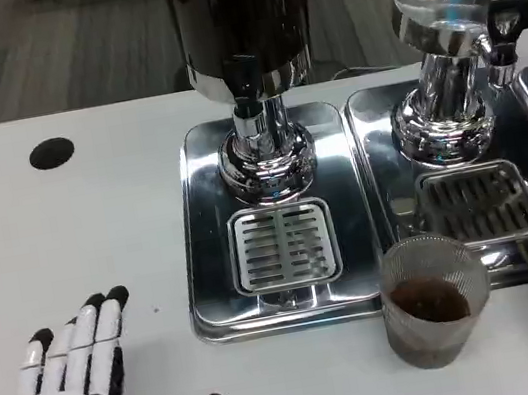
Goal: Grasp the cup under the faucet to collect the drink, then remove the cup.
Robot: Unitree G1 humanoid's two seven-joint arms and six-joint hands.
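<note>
- Flat white table top (68, 240), matte, spans the full width of the view & takes up most of it.
- Round black hole (52, 153) set in the table surface, far-left area, near the back edge.
- Table's back edge runs straight across the upper part of the view, approx. level.
- Beyond that edge: grey carpet floor (47, 51) w/ faint diagonal streaks, lighter & darker bands alternating.
- Floor also shows in the gap at top centre-right, same grey tone.
- Light: even, from overhead; soft shadows only, w/ bright glints on the shiny metal surfaces on the table.
</note>
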